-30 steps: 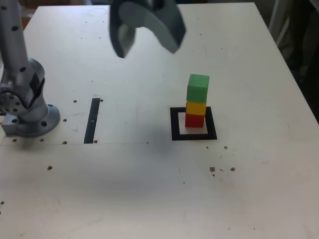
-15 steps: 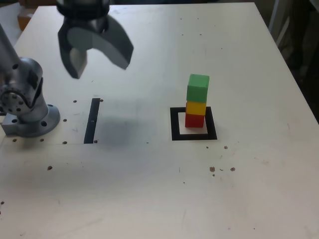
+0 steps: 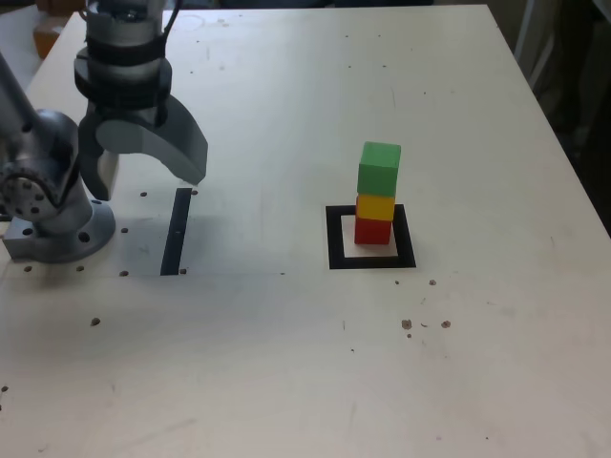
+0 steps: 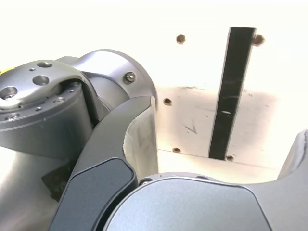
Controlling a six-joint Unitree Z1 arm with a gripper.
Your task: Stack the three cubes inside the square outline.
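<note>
Grey metal fills the exterior view's left: you see the arm's base (image 3: 52,205) bolted at about nine o'clock on the pale table (image 3: 286,363), and the gripper (image 3: 143,176) hanging just beside it, over the table near the upper end of the black strip (image 3: 176,232). Its two curved fingers (image 3: 181,153) stand well apart and hold nothing; the wrist view shows the same gap, with the strip (image 4: 230,91) running between them.

That strip lies flat with its long axis running from twelve to six o'clock in the exterior view.

Moving right, at about three o'clock from the strip and well apart from the gripper, you find the square outline (image 3: 334,239). Inside it, on the pale centre, the cubes stand as one upright column: the red cube (image 3: 372,230) at the bottom, the yellow cube (image 3: 375,206) on it, and the green cube (image 3: 379,169) on top. The column's long axis is vertical. The green cube sits turned a little against the two below.
</note>
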